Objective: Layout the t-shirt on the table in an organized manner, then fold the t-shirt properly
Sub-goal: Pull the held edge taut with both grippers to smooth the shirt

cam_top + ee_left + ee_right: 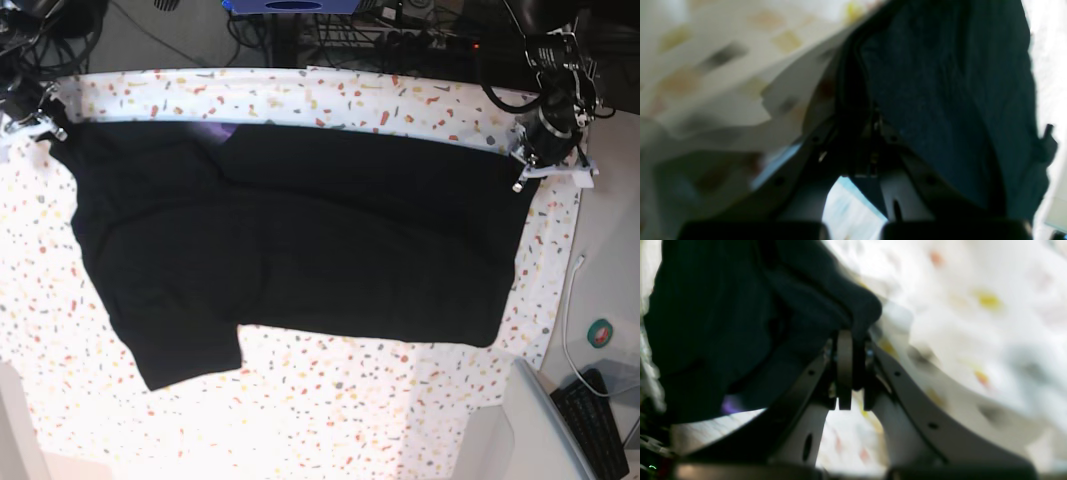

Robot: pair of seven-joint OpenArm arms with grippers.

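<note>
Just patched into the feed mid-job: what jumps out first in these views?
The black t-shirt dominates, spread wide across the speckled table with one sleeve hanging toward the near edge. Each gripper is shut on a far corner of it: the left gripper at the base view's right, the right gripper at its left. A sliver of purple print peeks out near the far edge.

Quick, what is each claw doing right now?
Left claw: shut on the shirt.
Right claw: shut on the shirt.
</note>
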